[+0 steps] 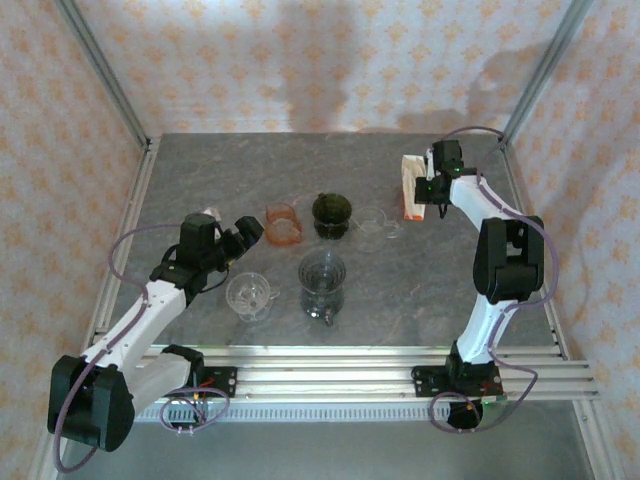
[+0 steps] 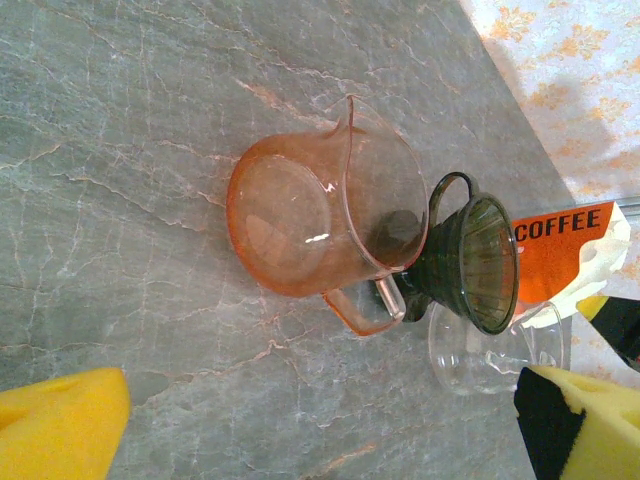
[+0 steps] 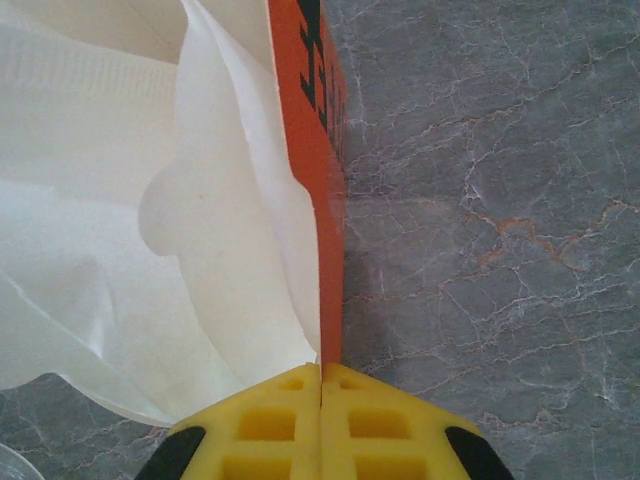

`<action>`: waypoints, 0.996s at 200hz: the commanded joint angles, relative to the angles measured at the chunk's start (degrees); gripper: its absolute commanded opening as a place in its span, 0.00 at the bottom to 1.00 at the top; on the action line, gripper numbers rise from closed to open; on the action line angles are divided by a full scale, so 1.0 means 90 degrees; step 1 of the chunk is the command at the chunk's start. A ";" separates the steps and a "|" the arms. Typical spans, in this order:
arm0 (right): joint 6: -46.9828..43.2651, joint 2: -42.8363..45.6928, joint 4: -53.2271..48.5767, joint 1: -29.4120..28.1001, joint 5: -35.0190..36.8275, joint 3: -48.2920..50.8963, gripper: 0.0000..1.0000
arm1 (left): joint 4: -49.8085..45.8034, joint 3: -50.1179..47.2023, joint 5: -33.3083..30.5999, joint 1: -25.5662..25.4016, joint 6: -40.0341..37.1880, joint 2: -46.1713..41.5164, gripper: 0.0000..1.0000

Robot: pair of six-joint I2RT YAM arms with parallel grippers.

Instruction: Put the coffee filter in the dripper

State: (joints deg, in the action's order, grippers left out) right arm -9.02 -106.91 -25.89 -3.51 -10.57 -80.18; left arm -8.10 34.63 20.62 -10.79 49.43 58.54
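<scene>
Top external view: a grey marbled table [image 1: 400, 290] is seen; at its far right an orange cardboard pack [image 1: 411, 195] is stood upright, with white paper coffee filters [image 3: 120, 200] kept inside; the right gripper [image 3: 320, 372] is pressed together at the pack's edge, and whether anything is pinched cannot be told; an orange transparent pitcher [image 1: 283, 224] is set mid-table, just beside the dark green translucent cone dripper [image 1: 331, 213]; the left gripper [image 1: 248, 232] is spread wide near the pitcher.

White filter [image 3: 150, 200] in orange pack [image 3: 315, 150]; green dripper [image 1: 331, 214] seemingly upright
</scene>
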 commanded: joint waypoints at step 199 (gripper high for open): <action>0.2399 0.1236 -0.0659 -0.1174 0.1227 -0.0109 0.39 | 0.0238 0.0009 0.0173 -0.0013 0.0024 0.0076 1.00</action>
State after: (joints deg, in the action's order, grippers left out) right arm 6.59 -92.79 -26.72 -11.66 -5.13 -76.49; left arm -7.88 34.63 21.08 -10.79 49.45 58.54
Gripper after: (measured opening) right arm 0.412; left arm 0.990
